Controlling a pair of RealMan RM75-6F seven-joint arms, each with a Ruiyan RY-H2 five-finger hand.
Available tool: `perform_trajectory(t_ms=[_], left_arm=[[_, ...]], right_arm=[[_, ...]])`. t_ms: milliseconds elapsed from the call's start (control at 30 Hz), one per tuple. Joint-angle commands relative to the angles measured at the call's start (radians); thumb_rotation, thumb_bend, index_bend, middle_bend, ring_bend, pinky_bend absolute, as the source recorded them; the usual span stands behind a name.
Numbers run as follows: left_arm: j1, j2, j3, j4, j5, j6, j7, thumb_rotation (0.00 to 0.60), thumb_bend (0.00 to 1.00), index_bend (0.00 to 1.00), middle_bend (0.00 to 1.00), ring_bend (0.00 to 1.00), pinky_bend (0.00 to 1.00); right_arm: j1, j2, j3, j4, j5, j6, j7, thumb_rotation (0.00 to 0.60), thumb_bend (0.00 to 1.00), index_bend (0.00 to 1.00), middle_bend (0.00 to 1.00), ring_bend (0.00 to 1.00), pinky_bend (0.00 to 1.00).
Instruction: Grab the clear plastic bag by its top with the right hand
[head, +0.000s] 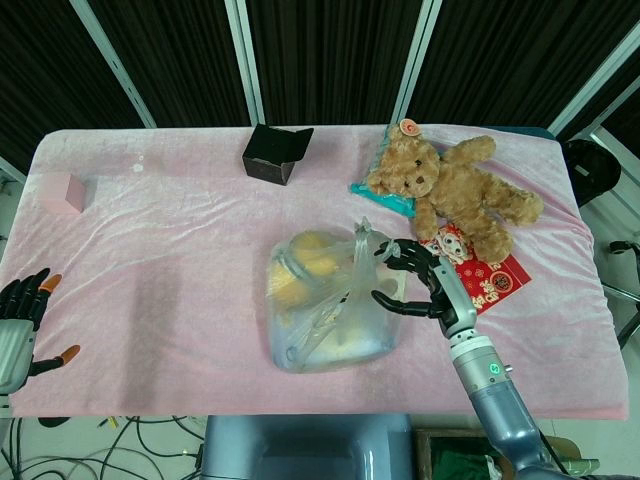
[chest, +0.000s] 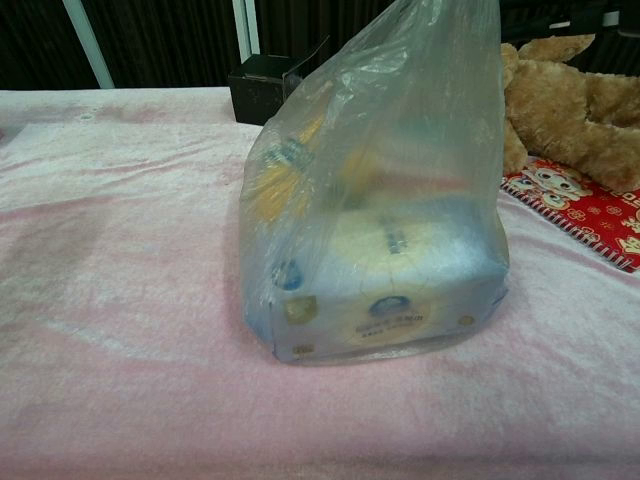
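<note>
while the clear plastic bag (head: 325, 305) stands mid-tabletop (head: 150, 250), its gathered top is touched by the right hand (head: 412, 280), fingers spread, not closed; the left hand (head: 22, 315) is held open. beyond, a teddy bear (head: 455, 190) is seen.

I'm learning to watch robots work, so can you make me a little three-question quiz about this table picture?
1. True or false: the right hand is at the top of the clear plastic bag.
2. What lies under the teddy bear's leg? A) red booklet B) black box C) pink block
3. Which hand rests at the table's edge, away from the bag?

Key: 1 true. 2 A, the red booklet; the black box and pink block sit elsewhere. 3 the left hand.
</note>
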Motion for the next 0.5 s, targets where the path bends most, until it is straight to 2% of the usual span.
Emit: perform_trajectory(t_ms=[33,500], left_arm=[[0.000,0.000,0.000,0.000,-0.001,-0.001,0.000,0.600,0.00,0.00,0.00,0.00,0.00],[0.007,0.006,0.002,-0.002,0.002,0.011,-0.005,0.600,0.00,0.00,0.00,0.00,0.00]], right_arm=[[-0.002,-0.002,-0.001,0.001,-0.002,0.000,0.000,0.600,0.11,0.31,0.30,0.26,0.23],[-0.002,-0.027,0.001,0.009,0.004,0.002,0.000,0.600,0.11,0.31,0.29,0.26,0.23]])
